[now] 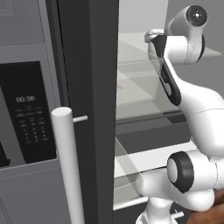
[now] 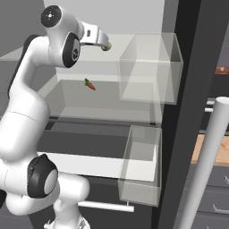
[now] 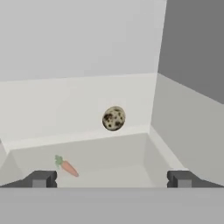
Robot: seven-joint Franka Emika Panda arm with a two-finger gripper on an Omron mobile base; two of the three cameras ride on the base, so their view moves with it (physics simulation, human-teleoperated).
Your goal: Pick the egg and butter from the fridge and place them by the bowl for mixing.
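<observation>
While the fridge stands open, the white arm reaches onto an upper glass shelf, and the hand hangs there with its fingertips spread wide — gripping nothing. Left to right in the hand view, a small carrot lies low on the shelf floor, then the speckled egg sits ahead between the fingertips, apart from both.

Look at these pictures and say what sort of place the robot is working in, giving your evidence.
Most likely a kitchen, at an open fridge: clear glass shelves and bins, an egg and a carrot inside, and a black display panel beside the door.
</observation>
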